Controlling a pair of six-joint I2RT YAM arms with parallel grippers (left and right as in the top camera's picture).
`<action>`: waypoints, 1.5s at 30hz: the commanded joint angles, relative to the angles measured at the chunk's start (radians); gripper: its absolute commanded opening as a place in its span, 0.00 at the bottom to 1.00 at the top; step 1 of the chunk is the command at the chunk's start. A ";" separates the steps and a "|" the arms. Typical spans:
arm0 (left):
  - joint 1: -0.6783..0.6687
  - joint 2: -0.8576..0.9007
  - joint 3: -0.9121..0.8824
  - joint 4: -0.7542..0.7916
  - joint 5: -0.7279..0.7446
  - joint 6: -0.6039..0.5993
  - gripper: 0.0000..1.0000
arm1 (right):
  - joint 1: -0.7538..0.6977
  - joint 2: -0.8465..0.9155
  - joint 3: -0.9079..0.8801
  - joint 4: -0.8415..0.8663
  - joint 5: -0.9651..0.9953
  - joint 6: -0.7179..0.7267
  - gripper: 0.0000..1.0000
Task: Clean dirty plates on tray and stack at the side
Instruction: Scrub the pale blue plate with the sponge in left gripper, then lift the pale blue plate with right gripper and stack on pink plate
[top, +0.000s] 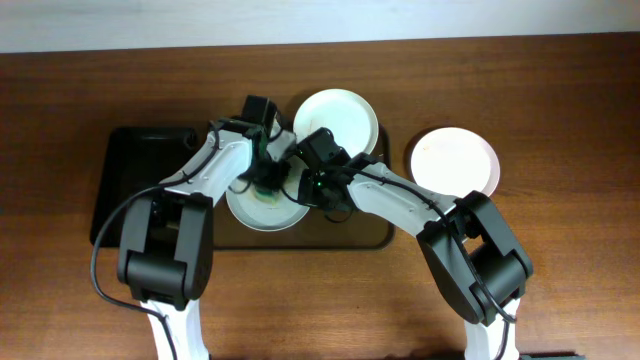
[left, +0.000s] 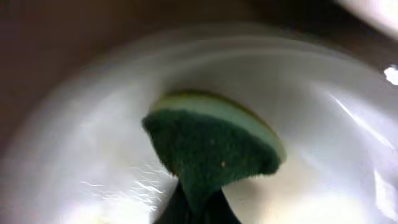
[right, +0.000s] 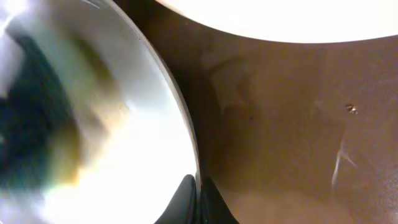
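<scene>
One white plate lies on the dark-brown tray, partly under both arms. My left gripper is shut on a green sponge with a pale yellow back, pressed on that plate's inside. My right gripper is shut on the right rim of the same plate. A second white plate lies at the tray's far edge and shows in the right wrist view. A third white plate rests on the table right of the tray.
The tray floor right of the held plate is bare brown with a few small specks. The wooden table stretches around the tray, and a pale wall strip runs along the far edge.
</scene>
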 joint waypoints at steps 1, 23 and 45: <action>0.018 0.041 -0.020 0.102 -0.446 -0.100 0.01 | 0.000 0.019 -0.005 -0.006 0.006 -0.011 0.04; 0.012 0.041 -0.033 -0.010 -0.031 -0.217 0.01 | 0.000 0.019 -0.005 -0.002 0.006 -0.011 0.04; 0.240 0.041 0.522 -0.457 0.121 -0.196 0.01 | 0.000 -0.048 0.265 -0.490 0.154 -0.262 0.04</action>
